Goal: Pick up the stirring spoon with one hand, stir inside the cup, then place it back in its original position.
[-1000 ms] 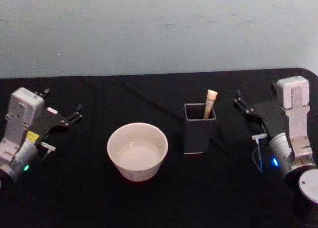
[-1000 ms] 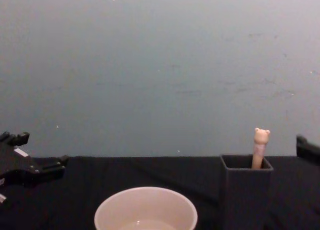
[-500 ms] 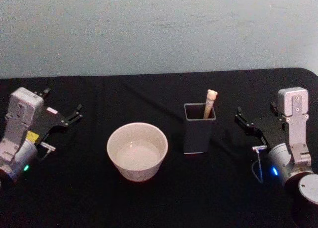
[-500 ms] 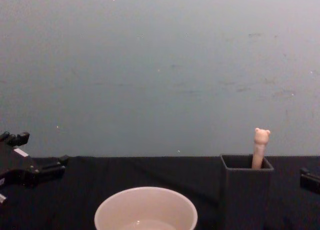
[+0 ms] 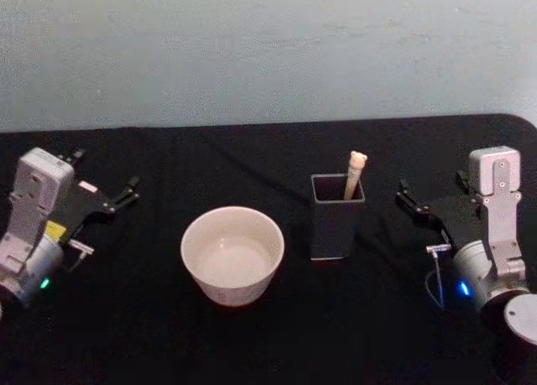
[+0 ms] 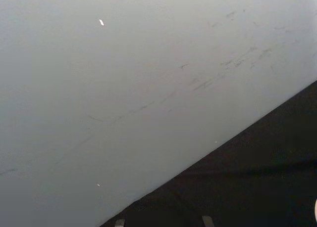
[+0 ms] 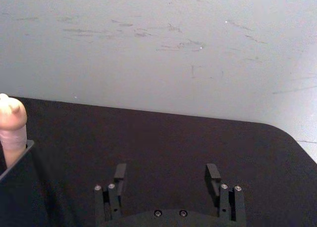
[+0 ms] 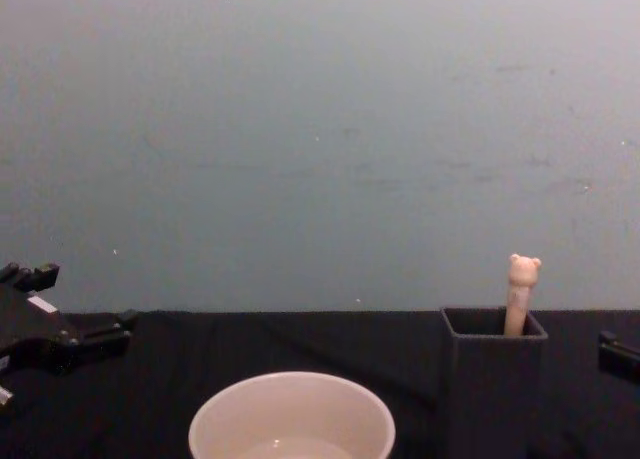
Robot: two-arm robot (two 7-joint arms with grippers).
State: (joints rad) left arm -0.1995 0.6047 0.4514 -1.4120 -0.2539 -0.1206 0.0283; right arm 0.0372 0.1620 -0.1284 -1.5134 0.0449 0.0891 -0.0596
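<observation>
Both end effectors empty, spread; right end effector (image 5: 428,210) lowered since a second ago, now still; left end effector (image 5: 105,196) idling.

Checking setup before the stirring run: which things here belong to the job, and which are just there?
Job:
stirring spoon, standing in the holder
cup
dark grey holder
right gripper, open, beside the holder

Just there:
left gripper, open, parked

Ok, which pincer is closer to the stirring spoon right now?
Right. The right pincer sits open just beside the dark holder that the stirring spoon stands in. The left pincer is far off, beyond the cup.
</observation>
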